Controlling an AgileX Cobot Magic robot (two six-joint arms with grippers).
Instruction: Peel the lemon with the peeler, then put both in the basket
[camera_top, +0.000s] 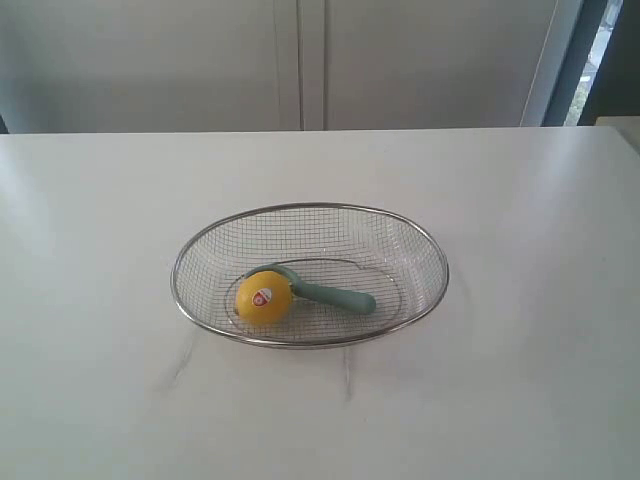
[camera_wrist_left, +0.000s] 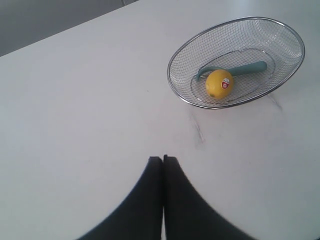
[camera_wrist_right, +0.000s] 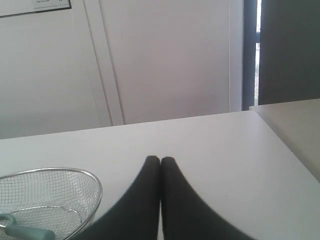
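The yellow lemon (camera_top: 263, 298) with its red-and-white sticker lies inside the silver wire basket (camera_top: 420, 240) on the white table, at the basket's front left. The teal peeler (camera_top: 335, 296) lies in the basket too, its blade head curving behind the lemon and touching it. Seen from the left wrist, lemon (camera_wrist_left: 219, 84), peeler (camera_wrist_left: 245, 68) and basket (camera_wrist_left: 172, 60) lie well away from my left gripper (camera_wrist_left: 163, 159), which is shut and empty above bare table. My right gripper (camera_wrist_right: 160, 160) is shut and empty, beside the basket (camera_wrist_right: 96, 182); the peeler's handle end (camera_wrist_right: 27, 232) shows. Neither gripper shows in the exterior view.
The white table (camera_top: 520, 380) stretches wide around the basket. Pale cabinet doors (camera_top: 300, 60) stand behind its far edge. A dark window frame (camera_top: 575, 50) is at the back right.
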